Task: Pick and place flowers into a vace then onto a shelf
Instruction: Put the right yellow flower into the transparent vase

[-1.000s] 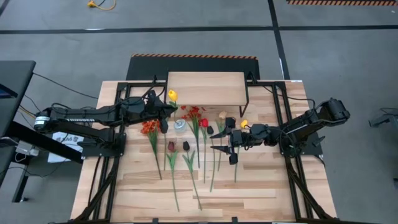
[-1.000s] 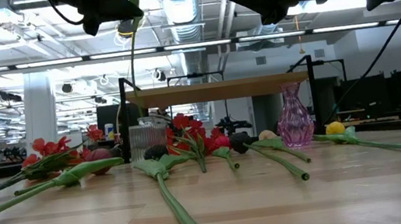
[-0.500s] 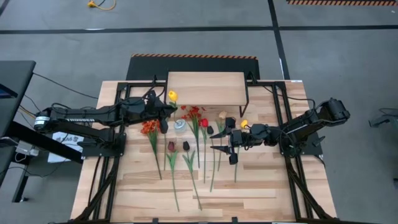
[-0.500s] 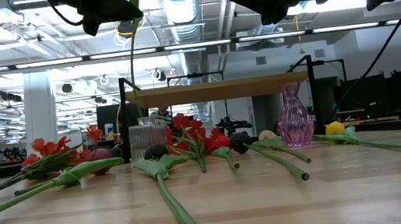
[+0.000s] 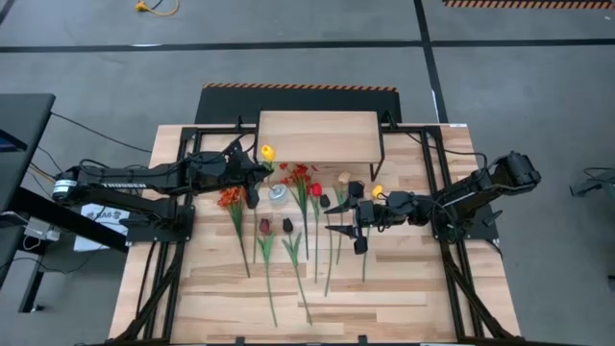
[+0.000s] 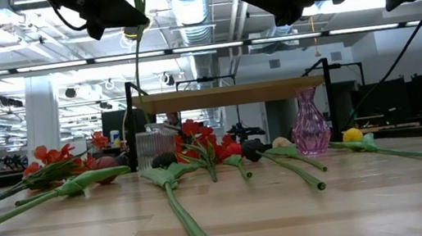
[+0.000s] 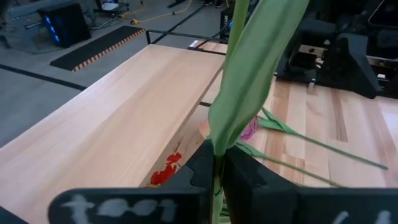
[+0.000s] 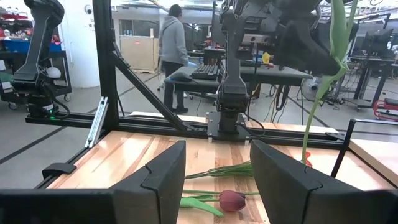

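My left gripper [image 5: 253, 166] is raised above the table's far left and is shut on a yellow tulip [image 5: 266, 152]. Its green stem [image 6: 139, 78] hangs down toward a clear ribbed vase [image 6: 155, 148], which also shows in the high view [image 5: 278, 193]. A pink vase [image 6: 309, 123] stands farther right. Several flowers [image 5: 288, 235] lie flat on the tabletop. The shelf [image 5: 319, 136] stands at the far edge. My right gripper [image 5: 343, 221] hovers open and level over the flowers at mid table, holding nothing. My left gripper pinches the tulip's green stem [image 7: 217, 163] between its two fingers, just beside a long leaf [image 7: 255, 74]. The fingers reach nearly level and lie across the stem. The tulip is lifted clear and roughly upright, and its lower stem [image 8: 309, 124] hangs free below the hold.
The shelf's black legs [image 6: 133, 116] stand close behind the vases. Black rails [image 5: 183, 144] frame the tabletop on both sides. Bare wood [image 5: 384, 298] lies toward the near edge. A person [image 8: 173, 43] stands in the room beyond the table.
My left gripper has turned slightly in place with the tulip, so the bloom has shifted a little toward the near edge. My right arm has kept still.
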`<state>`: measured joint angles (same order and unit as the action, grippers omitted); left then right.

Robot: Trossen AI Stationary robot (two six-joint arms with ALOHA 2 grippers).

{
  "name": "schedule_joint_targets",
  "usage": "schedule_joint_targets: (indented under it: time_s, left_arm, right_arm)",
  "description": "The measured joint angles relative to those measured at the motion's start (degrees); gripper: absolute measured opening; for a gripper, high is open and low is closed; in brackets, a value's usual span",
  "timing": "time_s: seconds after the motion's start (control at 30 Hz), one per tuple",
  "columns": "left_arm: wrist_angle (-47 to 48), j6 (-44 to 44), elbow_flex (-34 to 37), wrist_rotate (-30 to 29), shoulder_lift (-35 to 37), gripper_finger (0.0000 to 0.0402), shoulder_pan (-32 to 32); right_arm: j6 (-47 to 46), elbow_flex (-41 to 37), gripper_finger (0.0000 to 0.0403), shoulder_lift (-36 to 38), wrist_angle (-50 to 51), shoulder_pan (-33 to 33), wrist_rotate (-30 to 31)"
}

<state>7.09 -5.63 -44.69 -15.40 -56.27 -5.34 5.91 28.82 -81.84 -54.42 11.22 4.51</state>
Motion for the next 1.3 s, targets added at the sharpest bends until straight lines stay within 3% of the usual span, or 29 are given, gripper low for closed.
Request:
schedule_joint_targets:
  time_s: [0.53,1.3]
  left_arm:
    - [1.2,0.2,0.0,0.8,0.0,0.0091,0.0]
    - [9.7,-2.1,0.0,1.3,0.9,0.0096,0.0]
  right_arm:
    - [0.0,0.0,0.0173,0.0,0.0,0.0,0.0]
    - [0.0,0.0,0.0173,0.0,0.1,0.0,0.0]
